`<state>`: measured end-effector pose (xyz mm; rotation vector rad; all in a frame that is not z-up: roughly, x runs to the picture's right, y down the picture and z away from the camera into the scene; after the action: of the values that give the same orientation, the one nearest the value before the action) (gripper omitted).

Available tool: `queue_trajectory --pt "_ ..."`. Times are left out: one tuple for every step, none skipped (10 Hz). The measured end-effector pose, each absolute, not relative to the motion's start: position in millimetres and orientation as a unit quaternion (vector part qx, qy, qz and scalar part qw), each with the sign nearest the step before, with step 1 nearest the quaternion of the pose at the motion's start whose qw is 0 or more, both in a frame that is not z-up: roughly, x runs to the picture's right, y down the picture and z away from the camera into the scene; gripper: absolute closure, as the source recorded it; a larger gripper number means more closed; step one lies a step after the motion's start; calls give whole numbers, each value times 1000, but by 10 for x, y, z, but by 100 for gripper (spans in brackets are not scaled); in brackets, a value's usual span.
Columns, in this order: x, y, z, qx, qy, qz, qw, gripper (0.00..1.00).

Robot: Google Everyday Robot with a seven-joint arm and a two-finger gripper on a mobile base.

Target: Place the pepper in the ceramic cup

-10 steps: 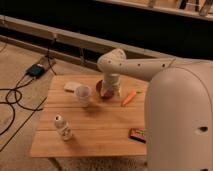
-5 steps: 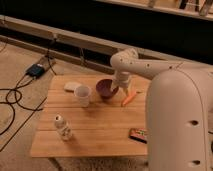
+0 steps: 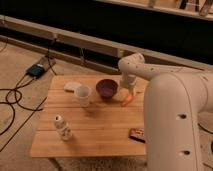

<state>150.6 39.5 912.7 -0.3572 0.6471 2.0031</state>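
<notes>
The pepper (image 3: 127, 99) is a slim orange tapered vegetable lying on the wooden table (image 3: 100, 125), right of the dark purple bowl (image 3: 106, 88). The ceramic cup (image 3: 82, 95) is a plain white cup standing upright left of the bowl. My gripper (image 3: 128, 89) hangs from the white arm directly above the pepper's upper end, very close to it.
A clear plastic bottle (image 3: 62, 127) stands near the table's front left. A flat dark bar with orange print (image 3: 136, 134) lies at the front right. A pale flat object (image 3: 72, 86) lies behind the cup. Cables and a box (image 3: 36, 70) lie on the floor at left.
The arm has swung right, from above the bowl to above the pepper. The objects on the table have not moved.
</notes>
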Motion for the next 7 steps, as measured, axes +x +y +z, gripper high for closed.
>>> queue_trajectory --pt "1574 400 9166 -143 268 824 478 35" --pt "1682 392 9228 -137 270 828 471 35" --pt "1727 396 9263 -136 272 829 469 35" --pt "1768 400 9326 -134 275 829 467 35" --pt "1800 402 9401 -134 278 829 467 35" --pt "1836 410 9476 -133 281 827 468 35" --pt "1861 391 9542 -132 282 826 470 35"
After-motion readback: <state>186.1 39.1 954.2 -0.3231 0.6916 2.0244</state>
